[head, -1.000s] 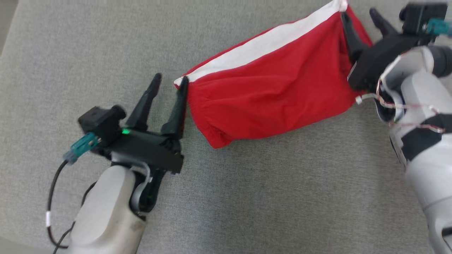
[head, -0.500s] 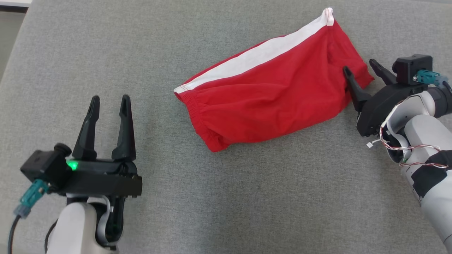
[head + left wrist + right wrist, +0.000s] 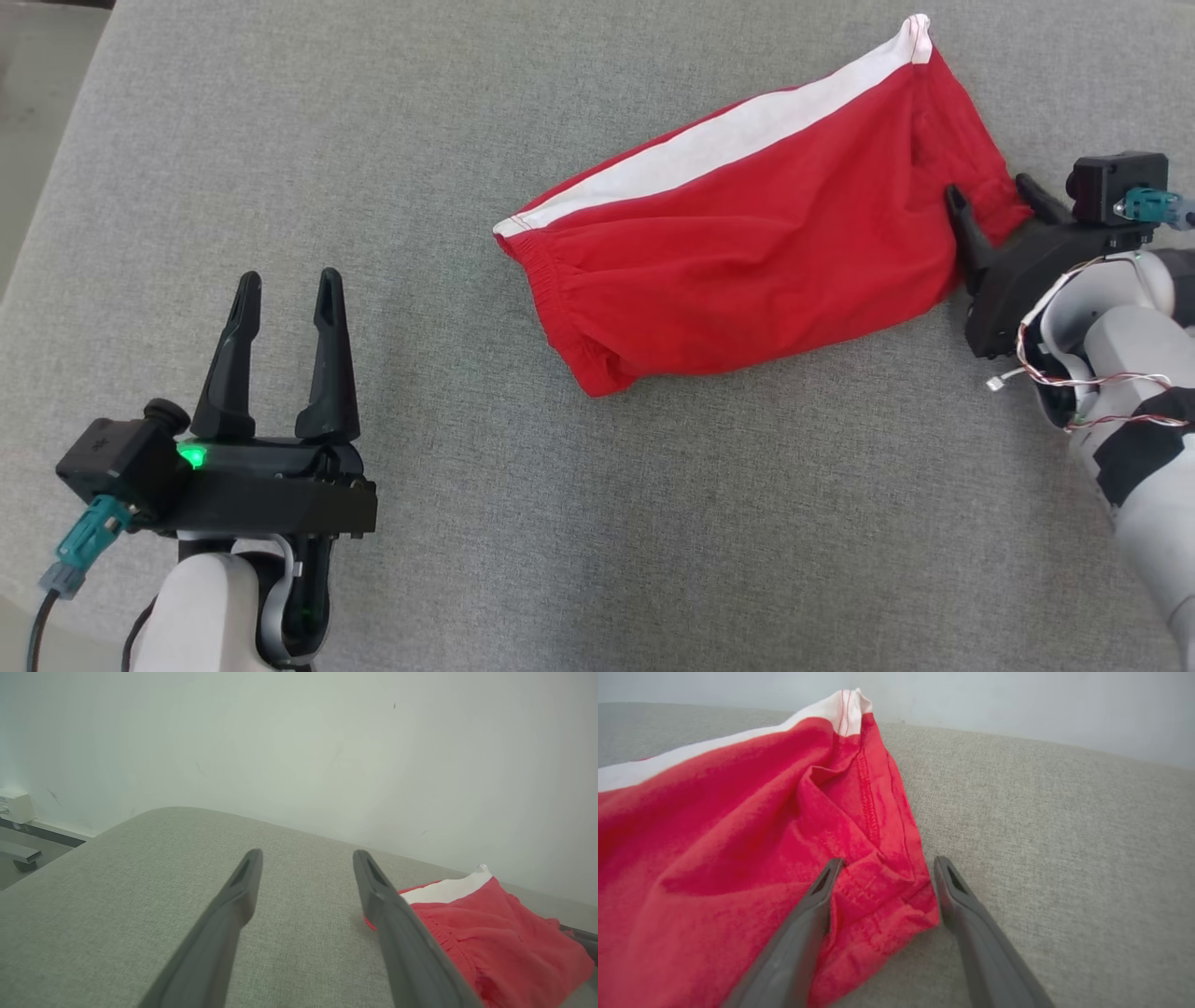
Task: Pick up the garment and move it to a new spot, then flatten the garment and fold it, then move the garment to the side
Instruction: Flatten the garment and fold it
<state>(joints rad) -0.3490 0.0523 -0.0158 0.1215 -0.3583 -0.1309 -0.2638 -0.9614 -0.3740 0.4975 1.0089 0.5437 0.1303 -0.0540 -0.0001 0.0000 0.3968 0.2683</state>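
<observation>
Lying folded, red garment (image 3: 756, 252) sits far right on grey cushion (image 3: 653, 513). Right gripper (image 3: 988, 186) spread, empty, straddling its corner; left gripper (image 3: 289, 276) spread, empty, near left, well apart. Risk: pinching one layer only, so fold unravels when dragged.

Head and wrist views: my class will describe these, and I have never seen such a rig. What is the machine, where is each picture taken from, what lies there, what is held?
It is a wheeled robot with two arms, each ending in a two-fingered gripper. The head view looks down from its head; each wrist view looks along one gripper's fingers. On the grey surface lies one garment, red with a white stripe. The left gripper is open, apart from it. The right gripper is open too, its fingers either side of the garment's corner. Nothing is held.
</observation>
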